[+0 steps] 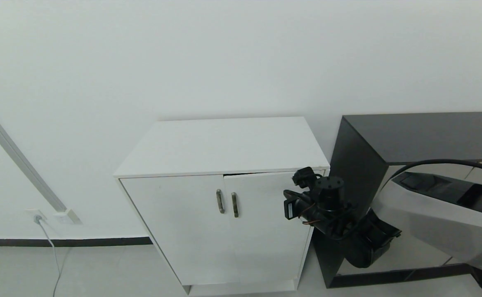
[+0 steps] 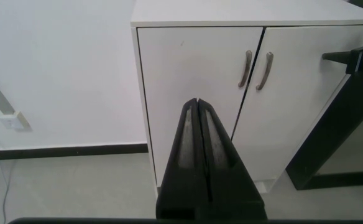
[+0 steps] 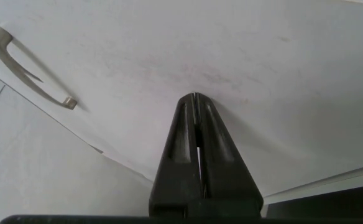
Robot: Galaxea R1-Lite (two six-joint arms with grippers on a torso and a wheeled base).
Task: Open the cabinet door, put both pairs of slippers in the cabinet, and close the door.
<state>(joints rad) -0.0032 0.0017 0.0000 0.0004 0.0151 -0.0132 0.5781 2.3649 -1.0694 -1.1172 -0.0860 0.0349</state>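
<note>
The white cabinet (image 1: 224,144) stands against the wall, its two doors meeting at a pair of metal handles (image 1: 227,202). The left door (image 1: 175,214) is flat shut. The right door (image 1: 261,235) shows a thin dark gap under the top panel. My right arm (image 1: 319,206) is in front of the right door, near its outer edge. Its gripper (image 3: 195,96) is shut, tips at or just off the door face (image 3: 243,50), well away from the handle (image 3: 29,68). My left gripper (image 2: 197,101) is shut and empty, held back from the cabinet, pointing at the left door (image 2: 188,62).
A black sideboard (image 1: 410,136) stands a small gap away from the cabinet's right side. On the left wall are a slanted cable duct (image 1: 18,159), a socket (image 1: 36,215) and a cable hanging to the pale floor (image 1: 80,272), which is open in front of the cabinet.
</note>
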